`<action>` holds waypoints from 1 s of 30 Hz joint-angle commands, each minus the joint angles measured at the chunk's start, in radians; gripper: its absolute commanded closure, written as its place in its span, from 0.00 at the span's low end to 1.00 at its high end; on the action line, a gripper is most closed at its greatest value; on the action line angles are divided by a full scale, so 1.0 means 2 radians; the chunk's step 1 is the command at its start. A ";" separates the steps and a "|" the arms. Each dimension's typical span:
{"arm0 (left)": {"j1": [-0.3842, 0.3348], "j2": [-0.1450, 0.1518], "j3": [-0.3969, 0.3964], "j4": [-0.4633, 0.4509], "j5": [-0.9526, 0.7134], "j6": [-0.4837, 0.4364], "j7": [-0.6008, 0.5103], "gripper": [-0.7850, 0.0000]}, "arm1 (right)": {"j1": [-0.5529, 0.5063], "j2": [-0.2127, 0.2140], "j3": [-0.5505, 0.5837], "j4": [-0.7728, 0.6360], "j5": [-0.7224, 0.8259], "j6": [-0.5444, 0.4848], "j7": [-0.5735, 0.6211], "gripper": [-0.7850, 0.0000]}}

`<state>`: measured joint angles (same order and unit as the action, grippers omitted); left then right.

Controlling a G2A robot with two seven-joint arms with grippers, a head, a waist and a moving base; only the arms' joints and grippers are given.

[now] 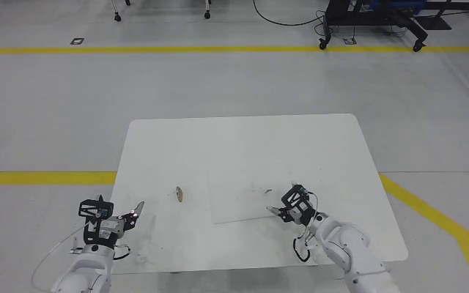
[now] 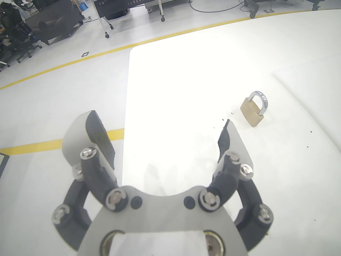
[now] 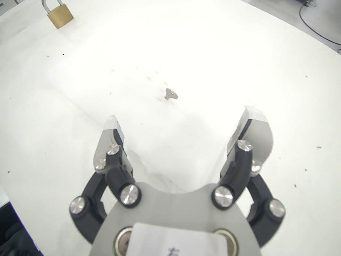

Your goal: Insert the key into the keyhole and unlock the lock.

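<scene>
Padlock: brass body, steel shackle seated in the body. It sits on the bare table in the left half, nearer the near edge than the far one, just off the left edge of a thin white sheet. It stands upright on the bottom of its body, shackle up. The shackle carries markings in the left wrist view, too small for us to read.

Key: small and silver, on the sheet, about mid-table left to right and toward the near edge. It is well apart from the padlock and nothing touches it.

Left gripper: at the near-left corner of the table, jaws spread wide and holding nothing. One finger hangs out past the table's left edge over the floor, the other over the tabletop. It points toward the far side of the table, with the padlock off to its right, near but not touched.

Right gripper: low over the sheet's near-right corner, jaws also wide and holding nothing. It points at the key, which lies just beyond the fingertips. We see a white sticker on its base plate; the print is cut off at the frame edge and unreadable.
</scene>
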<state>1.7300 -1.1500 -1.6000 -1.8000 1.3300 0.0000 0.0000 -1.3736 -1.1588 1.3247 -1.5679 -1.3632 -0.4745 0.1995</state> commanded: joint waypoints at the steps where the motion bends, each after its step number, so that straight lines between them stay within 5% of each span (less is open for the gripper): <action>1: 0.000 0.000 0.000 0.000 0.000 0.000 0.000 0.00 | 0.014 -0.001 -0.008 0.010 0.002 -0.008 0.005 0.01; 11: 0.000 0.000 0.000 0.000 0.000 0.000 0.000 0.00 | 0.070 -0.010 -0.053 0.054 -0.010 0.006 0.040 0.28; 16: 0.000 0.000 0.000 0.000 0.000 0.000 0.000 0.00 | 0.081 -0.011 -0.062 0.065 -0.012 0.007 0.039 0.76; 17: 0.000 0.000 0.000 0.000 0.000 0.000 0.000 0.00 | 0.082 -0.011 -0.062 0.066 -0.012 0.007 0.039 1.00; 30: 0.000 0.000 0.000 0.000 0.000 0.000 0.000 0.00 | 0.059 -0.003 -0.038 0.038 -0.011 -0.028 0.002 1.00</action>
<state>1.7300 -1.1500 -1.6000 -1.8000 1.3300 0.0000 0.0000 -1.2527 -1.1662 1.2467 -1.4899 -1.3831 -0.5259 0.2108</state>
